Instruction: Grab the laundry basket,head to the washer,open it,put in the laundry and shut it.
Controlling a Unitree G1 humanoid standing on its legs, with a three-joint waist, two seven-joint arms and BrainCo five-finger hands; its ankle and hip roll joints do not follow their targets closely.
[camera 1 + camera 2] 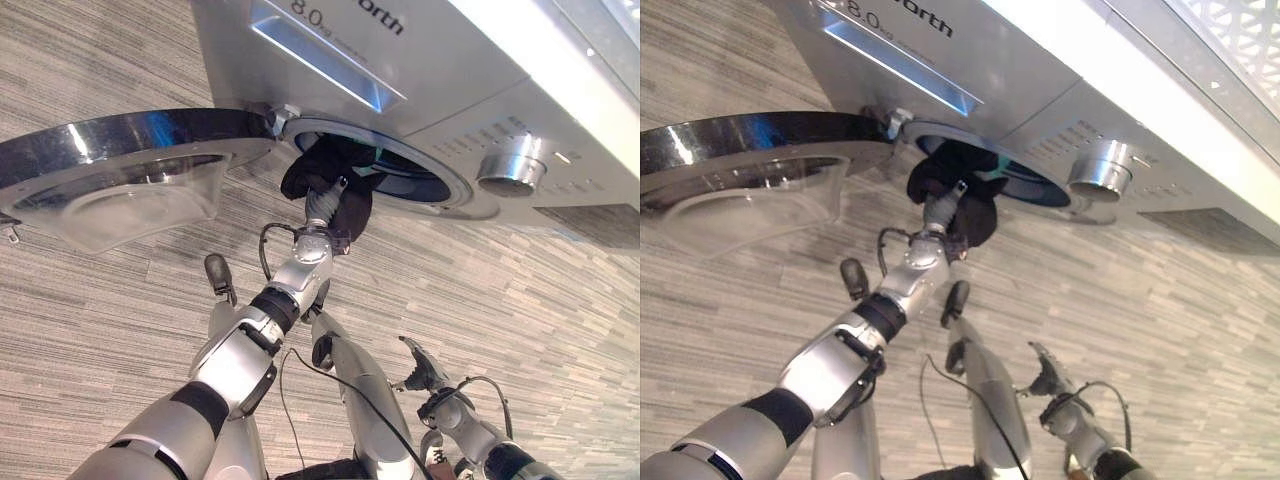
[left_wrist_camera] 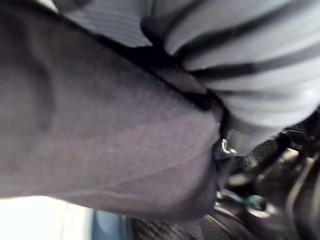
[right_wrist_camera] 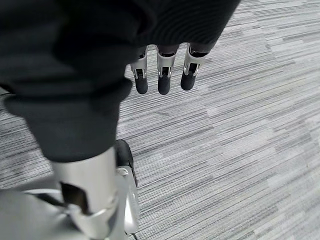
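- Silver front-loading washer (image 1: 450, 90), its round glass door (image 1: 120, 180) swung wide beside the left hand (image 1: 325, 205).
- Dark laundry cloth (image 1: 330, 165) drapes from the drum mouth over that hand; grip hidden.
- Right hand (image 3: 162, 75), low, fingers straight.

Two silver-grey metal arms with black bands and dark joint collars. Left hand (image 1: 322, 205): grey ribbed wrist cover just behind the fingers. Right hand (image 3: 162, 70): silver fingers (image 3: 141, 75) with rounded dark tips, dark cover right above them.
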